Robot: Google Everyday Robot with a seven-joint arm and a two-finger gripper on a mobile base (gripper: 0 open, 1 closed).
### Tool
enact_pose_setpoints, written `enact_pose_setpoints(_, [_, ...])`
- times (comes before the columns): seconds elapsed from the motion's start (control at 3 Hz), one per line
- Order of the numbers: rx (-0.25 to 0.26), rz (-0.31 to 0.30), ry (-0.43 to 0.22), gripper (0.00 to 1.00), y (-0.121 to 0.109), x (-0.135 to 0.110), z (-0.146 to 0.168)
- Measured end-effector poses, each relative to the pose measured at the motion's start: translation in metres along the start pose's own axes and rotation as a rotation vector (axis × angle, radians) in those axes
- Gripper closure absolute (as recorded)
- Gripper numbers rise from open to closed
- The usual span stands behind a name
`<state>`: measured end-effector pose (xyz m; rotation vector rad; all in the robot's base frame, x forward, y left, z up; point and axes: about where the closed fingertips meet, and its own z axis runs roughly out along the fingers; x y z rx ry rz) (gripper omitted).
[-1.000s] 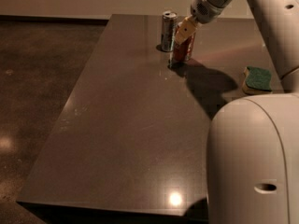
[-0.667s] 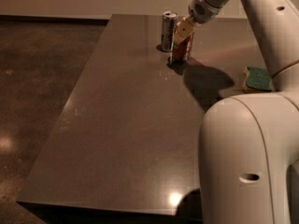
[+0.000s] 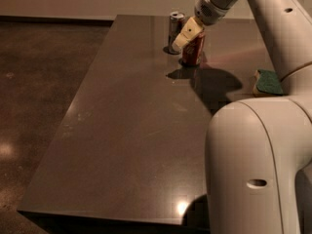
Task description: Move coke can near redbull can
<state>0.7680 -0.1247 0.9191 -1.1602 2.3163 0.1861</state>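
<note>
hand point(image 3: 188, 37) apparently gripping coke can point(image 3: 194, 55), far tabletop point(image 3: 131, 130)

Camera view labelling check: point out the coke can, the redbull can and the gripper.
coke can point(image 3: 195, 53), camera view, red lower body.
redbull can point(image 3: 174, 27), camera view, silver side.
gripper point(image 3: 182, 40), camera view, pale tip in front of the coke can.

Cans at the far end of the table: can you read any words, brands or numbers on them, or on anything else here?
No text can be read anywhere.
On the coke can: markings too blurred to read, partly behind the gripper at its top.
On the redbull can: nothing legible.
On the arm, green sponge, table: no text seen.
</note>
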Motion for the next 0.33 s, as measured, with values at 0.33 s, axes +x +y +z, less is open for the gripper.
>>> enact_pose_setpoints(0.33, [0.000,0.000,0.000,0.00,0.0000,0.0000,0.0001])
